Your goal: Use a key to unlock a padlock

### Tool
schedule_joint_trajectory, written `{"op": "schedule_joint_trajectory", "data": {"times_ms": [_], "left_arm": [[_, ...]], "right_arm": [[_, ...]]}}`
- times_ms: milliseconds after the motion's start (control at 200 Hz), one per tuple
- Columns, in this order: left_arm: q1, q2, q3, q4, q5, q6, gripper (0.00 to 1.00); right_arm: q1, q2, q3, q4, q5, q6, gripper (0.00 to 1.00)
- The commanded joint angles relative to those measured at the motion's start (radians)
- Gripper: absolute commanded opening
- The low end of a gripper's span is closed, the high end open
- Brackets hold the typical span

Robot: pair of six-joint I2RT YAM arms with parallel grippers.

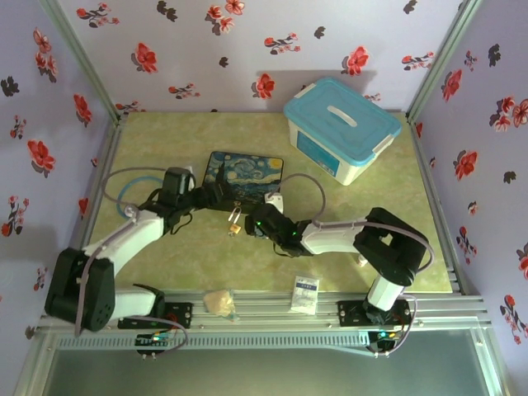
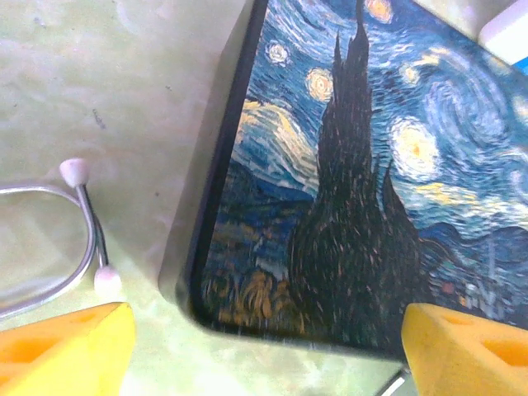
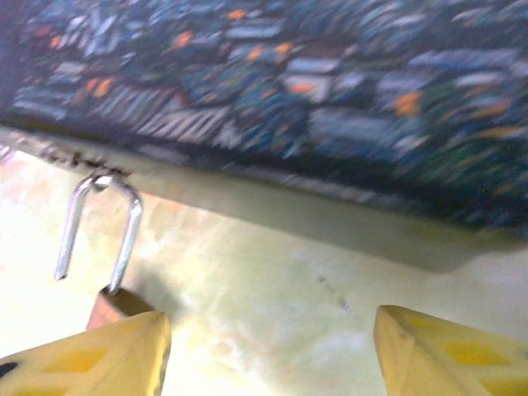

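Broadly, the green marbled table (image 1: 247, 264) carries everything, and the painted tin (image 1: 243, 175), a flat box with a night-sky picture, lies near its middle. Behind the tin and to its right, close by, stands a white tub with a blue lid (image 1: 342, 124).

2 arms reach in from the near edge. The left arm (image 1: 124, 239) comes to the tin's near left corner, and the right arm (image 1: 330, 237) to the tin's near edge. The left jaws stand open and empty, their yellow fingertips (image 2: 66, 346) spread to either side of that corner. The right jaws are also parted and hold nothing, with their fingertips (image 3: 445, 351) low over the table just in front of the tin's near wall.

Well in front of the tin, by the table's near edge, lie a white packet (image 1: 305, 293) and a tan lump (image 1: 219, 301).

The padlock (image 3: 115, 304) sits just in front of the tin's near edge, its brass body just beside 1 right fingertip. 1 leg of its silver shackle is seated in the body and the other ends free. Left of the tin's corner lies a bent wire with 2 white tips (image 2: 82, 223).
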Motion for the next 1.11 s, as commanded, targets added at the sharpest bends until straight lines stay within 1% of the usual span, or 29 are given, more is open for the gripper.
{"op": "schedule_joint_trajectory", "data": {"times_ms": [0,50,110,215,275,425,560,645,670,790,1100], "left_arm": [[-0.006,-0.132,-0.064,0.016,0.019,-0.081,0.85],[-0.005,-0.188,-0.088,0.000,0.024,-0.095,0.85],[-0.003,-0.246,-0.114,-0.011,0.028,-0.117,0.86],[-0.001,-0.312,-0.167,0.013,0.085,-0.158,0.86],[0.000,-0.339,-0.191,0.007,0.104,-0.174,0.85],[-0.002,-0.418,-0.270,-0.010,0.105,-0.220,0.84],[-0.001,-0.480,-0.325,-0.015,0.103,-0.247,0.83],[-0.002,-0.498,-0.346,-0.019,0.100,-0.247,0.83],[-0.002,-0.499,-0.352,-0.016,0.099,-0.247,0.83],[-0.002,-0.484,-0.363,-0.007,0.099,-0.244,0.83],[-0.001,-0.480,-0.367,0.001,0.101,-0.248,0.84]], "right_arm": [[0.060,-0.033,0.060,-0.144,0.100,0.101,0.68],[0.079,-0.026,0.072,-0.141,0.106,0.122,0.68],[0.090,0.000,0.104,-0.138,0.077,0.135,0.68],[0.097,0.045,0.122,-0.093,0.066,0.122,0.65],[0.095,0.069,0.138,-0.097,0.070,0.127,0.65],[0.095,0.126,0.187,-0.083,0.026,0.109,0.63],[0.095,0.164,0.207,-0.085,0.026,0.124,0.62],[0.093,0.182,0.205,-0.066,0.026,0.131,0.62],[0.092,0.187,0.206,-0.056,-0.007,0.125,0.62],[0.090,0.217,0.226,-0.039,-0.023,0.106,0.62],[0.089,0.246,0.214,-0.041,-0.012,0.141,0.55]]}}
